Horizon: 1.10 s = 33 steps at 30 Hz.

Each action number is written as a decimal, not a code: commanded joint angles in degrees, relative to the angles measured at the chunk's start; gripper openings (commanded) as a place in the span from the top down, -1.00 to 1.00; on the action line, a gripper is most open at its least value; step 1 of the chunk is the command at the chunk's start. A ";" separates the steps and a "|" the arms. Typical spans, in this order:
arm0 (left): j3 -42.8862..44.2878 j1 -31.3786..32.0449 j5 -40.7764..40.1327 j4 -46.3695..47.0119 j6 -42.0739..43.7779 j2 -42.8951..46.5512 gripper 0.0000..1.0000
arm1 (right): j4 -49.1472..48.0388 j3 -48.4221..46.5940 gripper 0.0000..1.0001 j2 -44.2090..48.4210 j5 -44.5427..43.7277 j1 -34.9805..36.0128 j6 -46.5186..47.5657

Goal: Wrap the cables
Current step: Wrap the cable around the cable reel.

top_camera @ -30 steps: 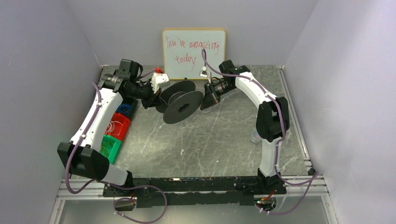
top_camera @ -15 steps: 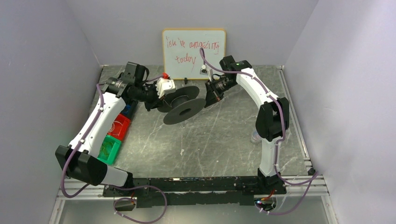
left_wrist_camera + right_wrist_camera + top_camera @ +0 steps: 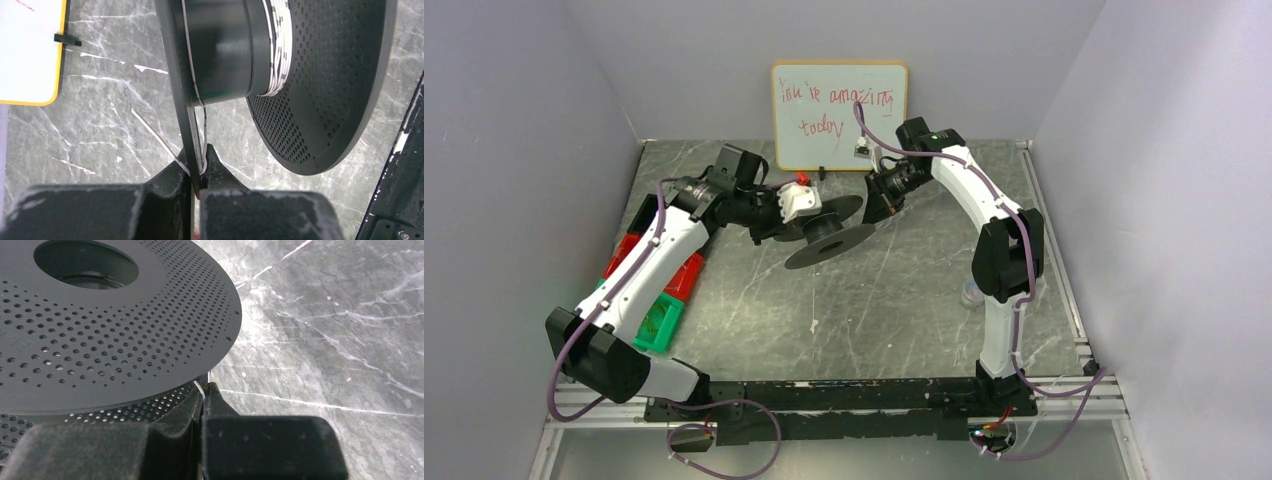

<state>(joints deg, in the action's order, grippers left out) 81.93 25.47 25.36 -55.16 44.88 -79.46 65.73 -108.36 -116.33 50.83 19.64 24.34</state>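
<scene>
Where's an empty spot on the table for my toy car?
The bare marble between spool and base rail, bins left, right arm right. Crowded at the back: left gripper, right gripper and spool before the whiteboard.

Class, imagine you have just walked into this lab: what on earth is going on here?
Two robot arms hold a black spool between them, tilted. The left pincer is shut on the rim of one flange, with a thin white cable running from the hub down between its fingers. The right pincer is shut beside the other flange, seemingly on a thin white strand of cable. Some white turns already lie on the hub.
</scene>
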 commanded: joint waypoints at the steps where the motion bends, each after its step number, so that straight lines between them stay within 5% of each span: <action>1: -1.89 1.05 -3.79 -11.49 -2.01 0.62 0.95 | -6.68 -1.32 1.00 3.56 -0.97 -2.68 -0.82; 12: -5.01 5.81 -10.34 -3.01 -8.95 1.15 0.95 | -20.56 7.88 1.00 5.75 10.86 -2.30 -17.09; 24: -8.96 5.79 -7.75 8.50 -20.59 1.43 0.95 | -59.46 29.84 1.00 13.14 18.43 -1.37 -45.89; 33: -10.62 5.77 -2.90 12.48 -24.33 0.83 0.95 | -60.20 30.14 1.00 10.81 21.09 1.28 -45.41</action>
<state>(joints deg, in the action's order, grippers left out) 72.23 30.65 16.49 -42.24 23.99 -79.20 13.65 -77.19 -106.50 67.16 19.75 -19.44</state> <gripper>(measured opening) 0.060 0.010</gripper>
